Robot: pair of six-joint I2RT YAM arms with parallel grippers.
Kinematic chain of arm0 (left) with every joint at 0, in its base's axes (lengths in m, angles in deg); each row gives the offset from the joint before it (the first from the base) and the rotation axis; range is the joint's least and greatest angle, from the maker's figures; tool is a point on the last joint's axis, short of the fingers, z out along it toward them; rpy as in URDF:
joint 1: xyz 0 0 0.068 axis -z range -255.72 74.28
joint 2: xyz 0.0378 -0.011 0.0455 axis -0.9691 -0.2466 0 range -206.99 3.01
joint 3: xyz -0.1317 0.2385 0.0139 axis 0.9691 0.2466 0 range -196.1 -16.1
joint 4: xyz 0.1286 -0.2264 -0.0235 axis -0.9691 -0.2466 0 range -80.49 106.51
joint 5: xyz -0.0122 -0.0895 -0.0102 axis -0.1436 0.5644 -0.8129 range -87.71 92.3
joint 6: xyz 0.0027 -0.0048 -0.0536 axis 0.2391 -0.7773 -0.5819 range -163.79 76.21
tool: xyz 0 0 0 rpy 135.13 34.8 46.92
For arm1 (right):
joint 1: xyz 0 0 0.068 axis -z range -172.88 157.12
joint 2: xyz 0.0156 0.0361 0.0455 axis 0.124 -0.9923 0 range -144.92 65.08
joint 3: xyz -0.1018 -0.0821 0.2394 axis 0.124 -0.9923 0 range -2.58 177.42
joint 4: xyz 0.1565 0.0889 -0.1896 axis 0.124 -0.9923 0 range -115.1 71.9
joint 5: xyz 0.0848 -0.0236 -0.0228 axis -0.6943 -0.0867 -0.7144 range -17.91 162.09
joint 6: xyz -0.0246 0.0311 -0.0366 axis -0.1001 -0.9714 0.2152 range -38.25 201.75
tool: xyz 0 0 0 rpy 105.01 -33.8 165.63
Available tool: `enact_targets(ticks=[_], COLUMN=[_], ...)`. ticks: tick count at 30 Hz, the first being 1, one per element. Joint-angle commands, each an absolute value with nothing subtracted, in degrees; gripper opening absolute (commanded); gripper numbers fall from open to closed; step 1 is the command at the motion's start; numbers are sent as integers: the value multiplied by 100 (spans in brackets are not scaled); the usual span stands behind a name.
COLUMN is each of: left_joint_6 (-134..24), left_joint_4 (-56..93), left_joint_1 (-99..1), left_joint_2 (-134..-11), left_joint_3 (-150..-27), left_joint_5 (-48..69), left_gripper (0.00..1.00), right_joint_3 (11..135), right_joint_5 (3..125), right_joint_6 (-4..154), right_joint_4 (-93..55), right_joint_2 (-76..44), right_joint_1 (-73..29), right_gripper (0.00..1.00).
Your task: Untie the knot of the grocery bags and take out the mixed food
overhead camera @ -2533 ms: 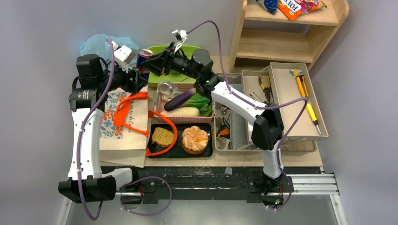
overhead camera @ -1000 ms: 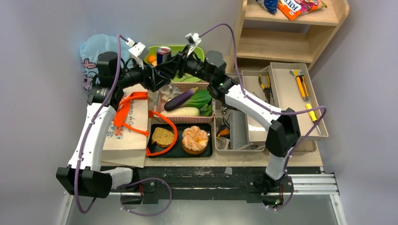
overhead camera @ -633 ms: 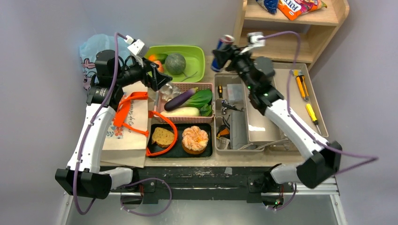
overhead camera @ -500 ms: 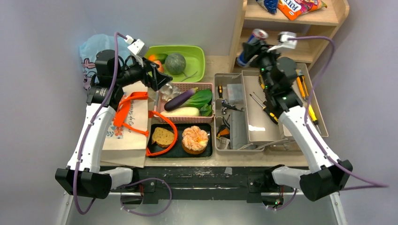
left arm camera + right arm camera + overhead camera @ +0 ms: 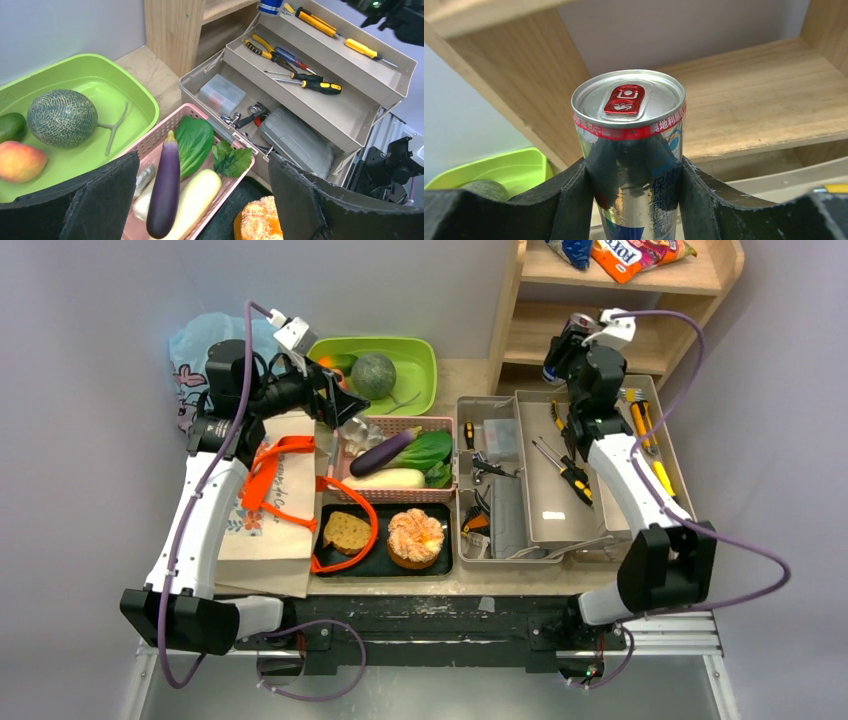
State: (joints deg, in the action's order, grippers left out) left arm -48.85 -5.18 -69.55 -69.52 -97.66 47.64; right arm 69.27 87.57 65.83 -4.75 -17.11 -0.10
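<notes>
Pinching the drink can (image 5: 629,107) by its sides, the right tool (image 5: 634,200) hangs at the far-right wooden shelf (image 5: 749,100); lower it level onto the board before letting go. The left tool (image 5: 200,200), spread wide and empty, hovers over the pink basket (image 5: 152,137).

Both the left arm (image 5: 195,525) and the right arm (image 5: 628,475) have smooth white link shells between chunky black joint housings, and black base blocks. A purple cable (image 5: 180,540) runs along each one in loose loops, and a small white camera module (image 5: 292,334) sits at each wrist. The fingers (image 5: 90,200) are broad, black and matte, with rough, slightly frayed edges.
</notes>
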Motion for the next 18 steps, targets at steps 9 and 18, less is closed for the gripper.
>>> enact_targets(ticks=[9,18], left_joint_6=[-4442,-4145], left_joint_4=[-769,-861], left_joint_1=[-6939,-6940], left_joint_2=[-6550,-6445], left_joint_3=[-9815,-9718], left_joint_5=[4440,4338], left_gripper=[100,100], right_joint_3=[7204,7948], right_joint_5=[8252,8137], right_joint_6=[7812,8098], right_joint_4=[3544,3903], right_joint_2=[-3168,-4055], right_joint_1=[-26,-26], right_gripper=[0,0])
